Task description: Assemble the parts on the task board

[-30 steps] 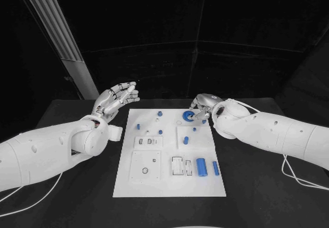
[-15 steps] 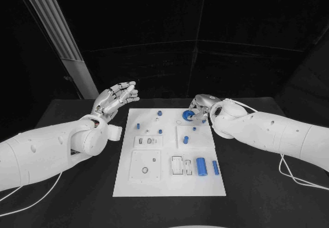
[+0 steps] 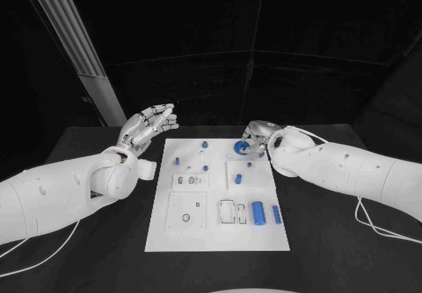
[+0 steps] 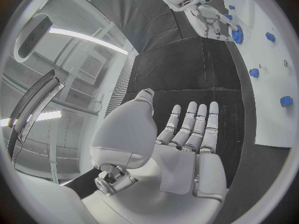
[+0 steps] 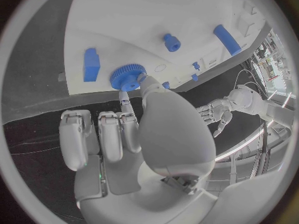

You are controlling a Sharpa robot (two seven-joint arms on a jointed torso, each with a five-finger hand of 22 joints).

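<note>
The white task board (image 3: 217, 238) lies in the middle of the black table. At its far right corner sits a blue toothed wheel (image 3: 241, 146), which my right hand (image 3: 257, 138) pinches at the rim between thumb and a finger (image 5: 125, 95); the other fingers are curled beside it. The right wrist view shows the wheel (image 5: 126, 77) flat on the board. My left hand (image 3: 149, 127) is raised off the board's far left corner, open, palm facing sideways and holding nothing. A blue cylinder (image 3: 258, 212) and a slim blue bar (image 3: 276, 214) lie at the board's right.
Small blue pegs (image 3: 177, 162) (image 3: 205, 144) (image 3: 238, 179) stand on the board's far half. Recessed slots (image 3: 233, 213) lie in its near half. A metal post (image 3: 88, 67) rises at the back left. A white cable (image 3: 369, 223) trails on the table at the right.
My right forearm has edged slightly toward the board, and the hand stays on the blue wheel. The left hand has not moved.
</note>
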